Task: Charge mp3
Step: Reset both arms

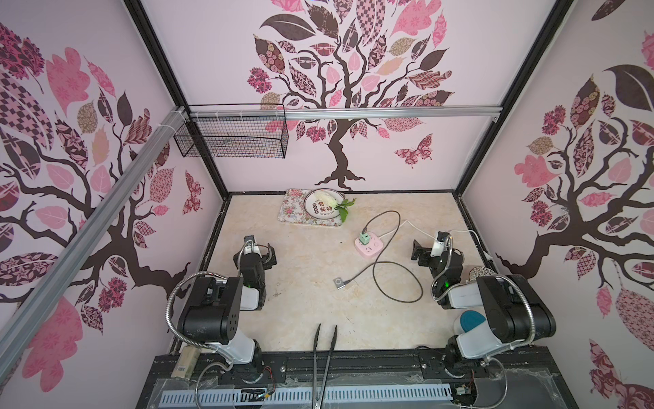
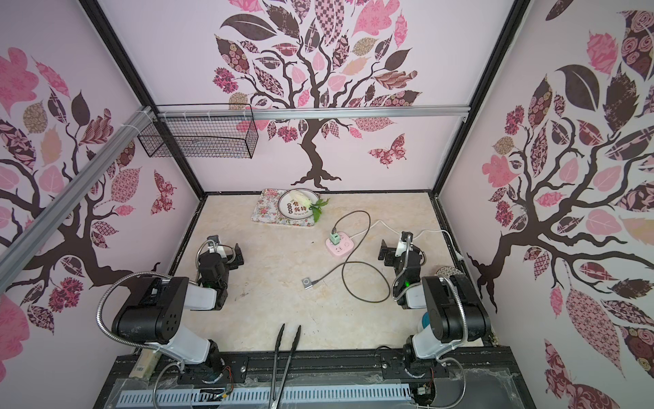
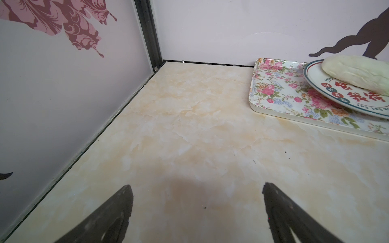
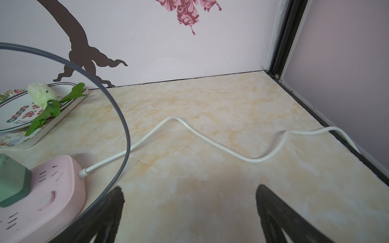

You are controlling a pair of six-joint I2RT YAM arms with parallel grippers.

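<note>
I count one mp3 (image 1: pixel 339 283), one cable (image 1: pixel 388 211), one strip (image 1: pixel 369 250), one plug (image 1: pixel 363 238) and one pair of tongs (image 1: pixel 323 357). Left gripper (image 1: pixel 270 255) and right gripper (image 1: pixel 419 252) both gape wide, empty. The mp3 — a tiny flat silver square — lies at the middle of the table (image 1: pixel 300 318), cable end touching it.

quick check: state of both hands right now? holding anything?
Left hand: open, holding nothing.
Right hand: open, holding nothing.
</note>
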